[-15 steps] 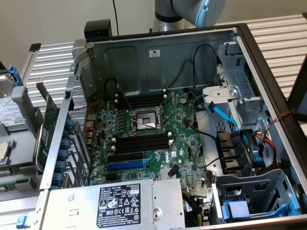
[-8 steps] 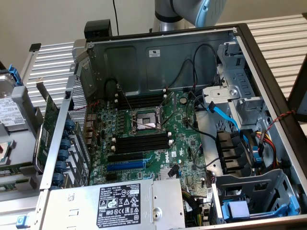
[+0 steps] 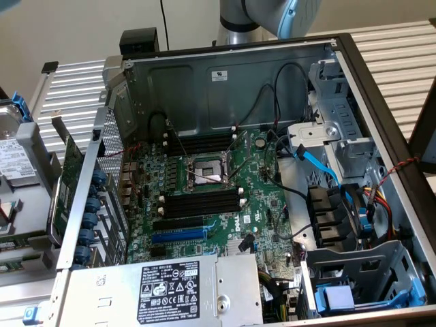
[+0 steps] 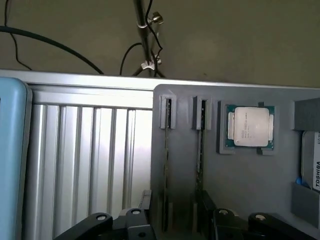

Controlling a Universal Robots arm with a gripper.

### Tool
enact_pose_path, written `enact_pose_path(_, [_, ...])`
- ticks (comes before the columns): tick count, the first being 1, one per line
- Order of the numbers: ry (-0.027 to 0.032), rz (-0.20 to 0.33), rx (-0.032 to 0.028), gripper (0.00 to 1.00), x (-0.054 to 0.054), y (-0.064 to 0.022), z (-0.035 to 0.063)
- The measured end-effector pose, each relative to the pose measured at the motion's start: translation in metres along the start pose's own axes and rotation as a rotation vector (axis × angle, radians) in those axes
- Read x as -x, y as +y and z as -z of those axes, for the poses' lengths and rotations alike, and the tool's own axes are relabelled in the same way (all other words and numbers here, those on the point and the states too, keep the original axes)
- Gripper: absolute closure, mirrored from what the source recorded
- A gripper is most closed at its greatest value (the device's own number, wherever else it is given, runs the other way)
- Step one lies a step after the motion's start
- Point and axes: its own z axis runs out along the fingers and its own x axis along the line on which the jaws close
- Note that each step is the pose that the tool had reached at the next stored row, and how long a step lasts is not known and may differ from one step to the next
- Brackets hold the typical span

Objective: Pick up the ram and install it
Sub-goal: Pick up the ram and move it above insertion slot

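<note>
Now, claw (image 4: 177,222) spread wide — empty, 2 thin ram sticks (image 4: 166,150) edge-up in grey slotted tray (image 4: 250,180)

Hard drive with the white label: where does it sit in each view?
Exterior view: hard drive at the exterior view's left edge, outside the computer case.
Wrist view: hard drive in the grey tray, beside the processor.
Shared landmark: the ribbed metal table.

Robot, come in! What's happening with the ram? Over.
Gripper open, empty. Ram on edge in gray holder, not gripped. Memory slots bare. Nothing seen in the way.
</note>
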Motion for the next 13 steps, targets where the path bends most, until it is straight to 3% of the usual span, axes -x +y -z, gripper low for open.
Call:
enact_pose_path(3, [0.0001, -0.003, 0.0001, 0.52, 0.000, -0.0001, -0.0054])
enact_pose_path(8, [0.0054, -0.006, -0.0002, 0.52, 0.000, -0.0002, -0.0131])
enact_pose_path(13, [0.0150, -0.009, -0.0050, 0.52, 0.000, -0.0002, -0.0183])
